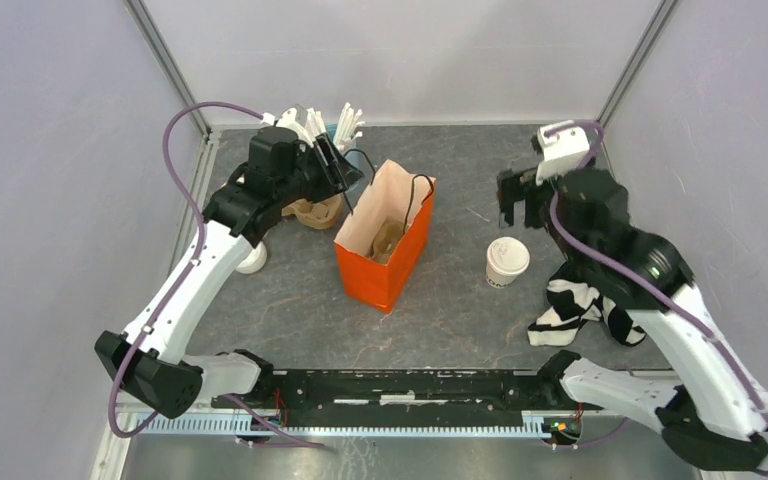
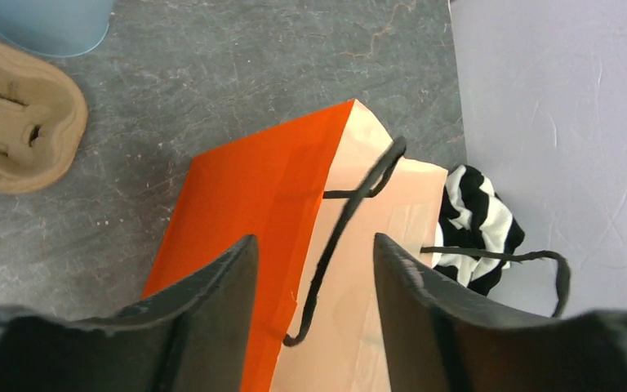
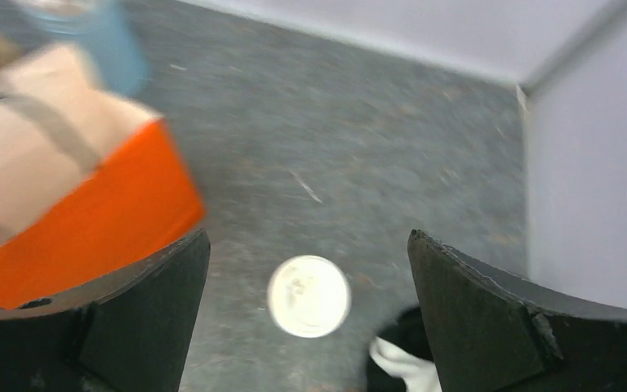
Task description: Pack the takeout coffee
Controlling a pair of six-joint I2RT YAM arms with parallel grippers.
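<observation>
Coffee cup (image 1: 507, 262): upright on the worktop (image 1: 450, 310), white lid on, dark print on its side. Sits right of the bag (image 1: 375, 275), well apart from it, not packed yet.
R gripper (image 3: 309, 237): jaws spread wide, nothing held. Hangs above the worktop just beyond the cup in the top cam. Its own cam looks at a slant, and the round lid shows in the gap between the two fingers (image 3: 490, 318), touching neither. Wrist pic is blurred.
L gripper (image 2: 314, 245): jaws apart too, nothing clamped. Up over the bag's back-left rim; one black cord handle (image 2: 351, 216) runs through the gap between the fingers, not pinched.
Bag: orange paper, cream inside, standing upright mid-worktop w/ mouth open. Second cord handle on the opposite rim. Something tan at the bottom, can't tell what.
Cloth (image 1: 580, 310): black-and-white stripes, crumpled, front right of the cup, near it, up against the R arm.
Cup tray (image 1: 315, 212): brown pulp, just left of the bag toward the back, partly under the L arm.
Blue cup (image 2: 49, 24): beyond the tray near the back edge. White sticks (image 1: 325, 122) show at that spot in the top cam, too small to say what they are.
White round piece (image 1: 252, 260): on the worktop by the L arm, half hidden.
</observation>
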